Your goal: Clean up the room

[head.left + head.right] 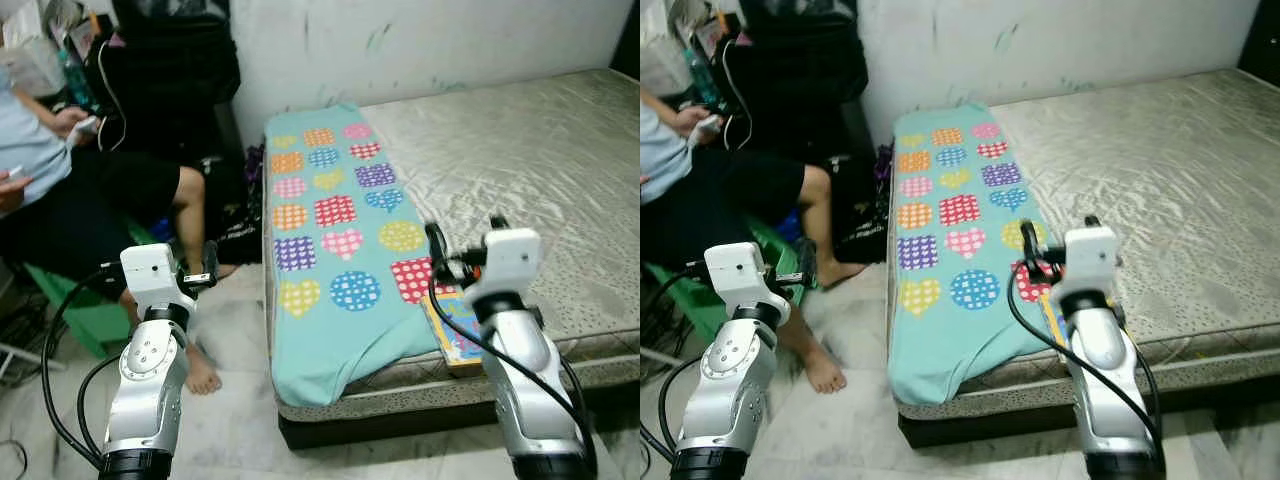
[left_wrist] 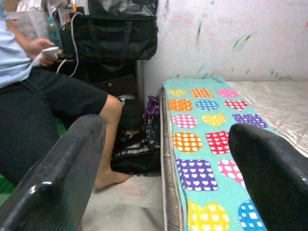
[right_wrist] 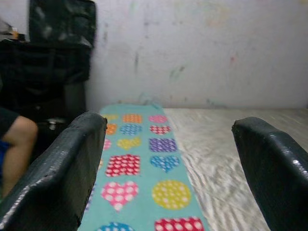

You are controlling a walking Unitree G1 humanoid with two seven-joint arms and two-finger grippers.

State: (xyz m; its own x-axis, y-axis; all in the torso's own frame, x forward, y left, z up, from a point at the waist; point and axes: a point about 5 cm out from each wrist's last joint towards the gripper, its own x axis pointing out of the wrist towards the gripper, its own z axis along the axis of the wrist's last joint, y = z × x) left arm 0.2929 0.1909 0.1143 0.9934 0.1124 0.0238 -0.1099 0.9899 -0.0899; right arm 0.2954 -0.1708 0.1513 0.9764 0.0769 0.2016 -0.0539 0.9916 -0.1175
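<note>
A teal cloth (image 1: 335,240) printed with coloured hearts and squares lies along the left edge of the bed (image 1: 540,170) and hangs over its front corner. A colourful book (image 1: 452,327) rests at the bed's front edge, partly under my right arm. My right gripper (image 1: 463,238) is held open above the cloth's right edge, with nothing between its fingers (image 3: 62,173). My left gripper (image 1: 198,268) hovers open over the floor beside the bed, also holding nothing, and its wrist view looks past the fingers (image 2: 57,173) at the cloth (image 2: 207,139).
A person (image 1: 70,190) sits on a green stool (image 1: 85,310) at the left, holding a phone, with a bare foot (image 1: 203,375) on the floor close to my left arm. Black bags (image 1: 170,70) stand against the wall. The mattress stretches away to the right.
</note>
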